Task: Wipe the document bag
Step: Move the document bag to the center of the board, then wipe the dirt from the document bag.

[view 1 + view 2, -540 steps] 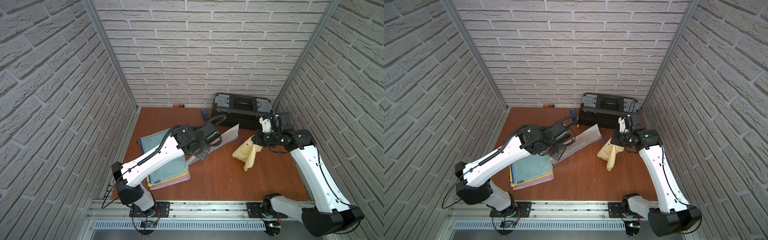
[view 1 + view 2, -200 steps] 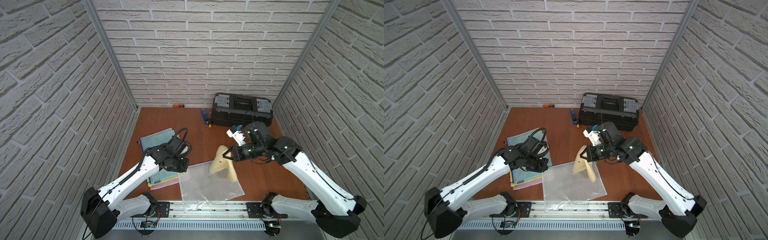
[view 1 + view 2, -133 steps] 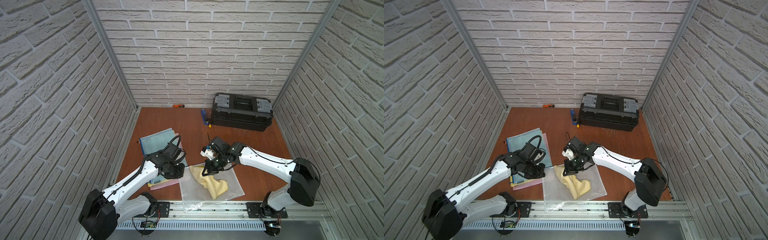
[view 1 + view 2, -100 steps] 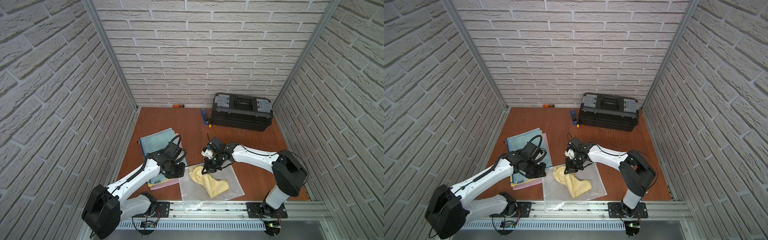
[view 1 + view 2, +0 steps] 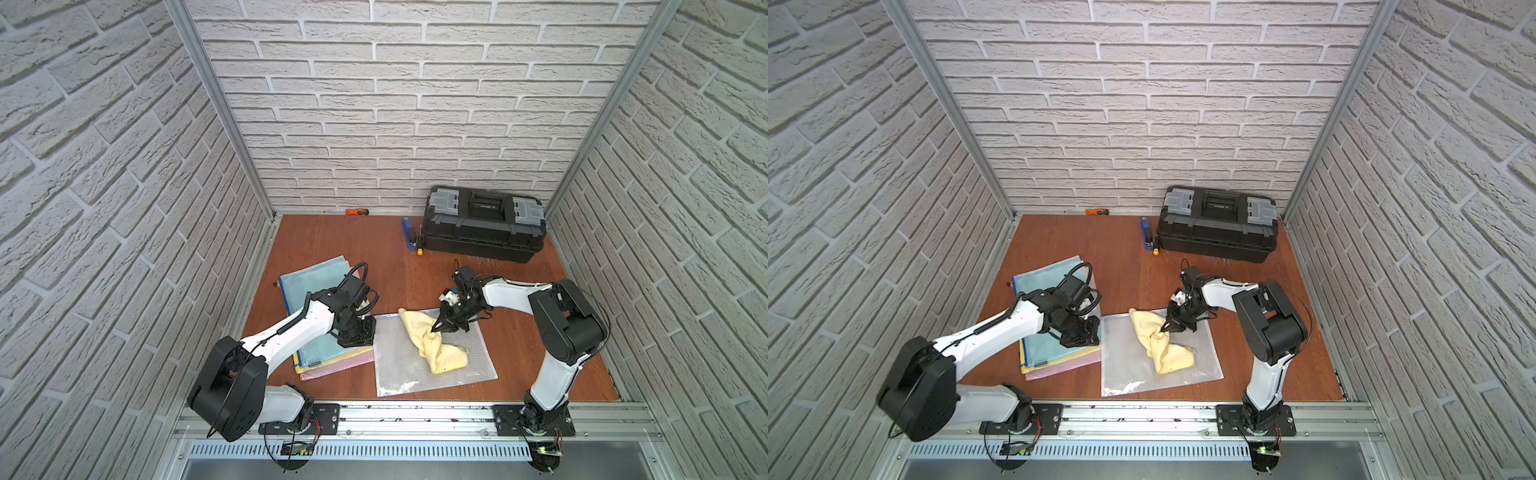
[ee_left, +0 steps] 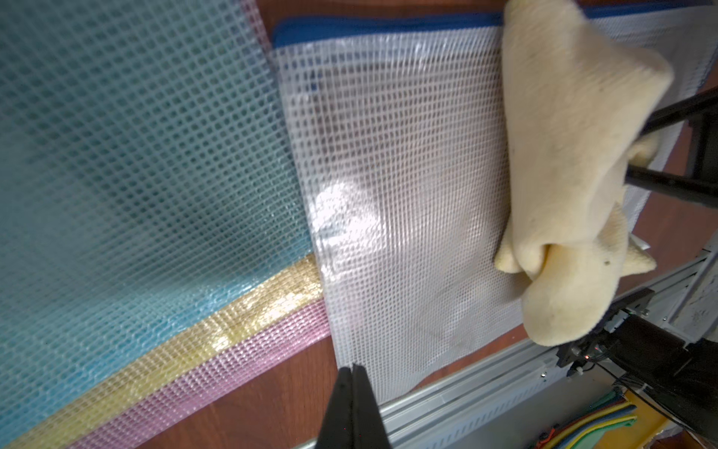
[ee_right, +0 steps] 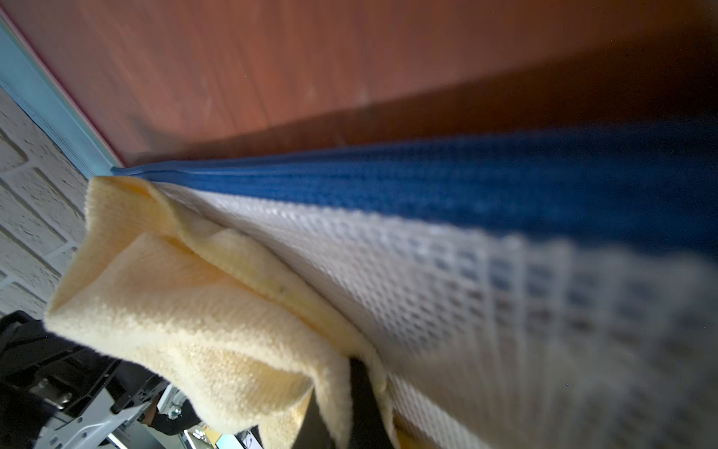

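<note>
The document bag (image 5: 395, 365) (image 5: 1125, 365), clear mesh with a blue zip edge, lies flat near the table's front edge. A yellow cloth (image 5: 440, 353) (image 5: 1167, 353) is draped across it. My right gripper (image 5: 438, 327) (image 5: 1165, 327) is shut on the cloth's middle fold and presses it onto the bag near the zip edge. In the right wrist view the cloth (image 7: 175, 311) wraps the right gripper (image 7: 361, 388) against the mesh of the bag (image 7: 505, 291). My left gripper (image 5: 360, 340) (image 6: 353, 369) is shut, its tips hovering by the left edge of the bag (image 6: 408, 194), with nothing visible between them.
A stack of blue, yellow and pink mesh bags (image 5: 316, 278) lies under my left arm. A black toolbox (image 5: 484, 224) stands at the back right, with a blue tool (image 5: 409, 232) beside it and an orange tool (image 5: 357, 212) by the back wall. The metal rail (image 5: 415, 415) borders the front.
My right gripper lowered the cloth onto the bag, then dragged it to the right and back. My left gripper let go of the bag and shut again by its left edge.
</note>
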`<move>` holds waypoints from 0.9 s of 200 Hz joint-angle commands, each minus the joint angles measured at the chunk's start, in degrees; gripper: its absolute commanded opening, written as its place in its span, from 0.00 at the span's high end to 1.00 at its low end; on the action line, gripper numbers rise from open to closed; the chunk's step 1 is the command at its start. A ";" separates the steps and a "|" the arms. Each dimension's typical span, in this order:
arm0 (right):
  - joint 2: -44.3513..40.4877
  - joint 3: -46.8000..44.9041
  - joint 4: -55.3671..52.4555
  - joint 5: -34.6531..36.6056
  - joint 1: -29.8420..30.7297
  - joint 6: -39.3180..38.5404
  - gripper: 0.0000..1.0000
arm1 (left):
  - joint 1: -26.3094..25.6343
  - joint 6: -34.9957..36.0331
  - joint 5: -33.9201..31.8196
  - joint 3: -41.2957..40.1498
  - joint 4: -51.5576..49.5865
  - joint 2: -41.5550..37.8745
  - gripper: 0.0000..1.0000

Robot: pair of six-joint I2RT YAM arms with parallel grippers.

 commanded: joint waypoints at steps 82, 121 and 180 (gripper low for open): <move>3.57 12.32 -13.79 11.68 -2.83 -11.10 0.98 | 7.21 1.27 9.41 16.42 21.17 22.90 1.00; -0.44 12.71 -15.15 12.83 -2.48 -11.69 0.98 | 7.27 1.49 8.91 17.37 22.44 28.94 1.00; 0.36 20.49 -18.86 12.93 -0.29 -13.31 0.98 | 7.02 3.19 6.15 17.22 21.37 31.09 1.00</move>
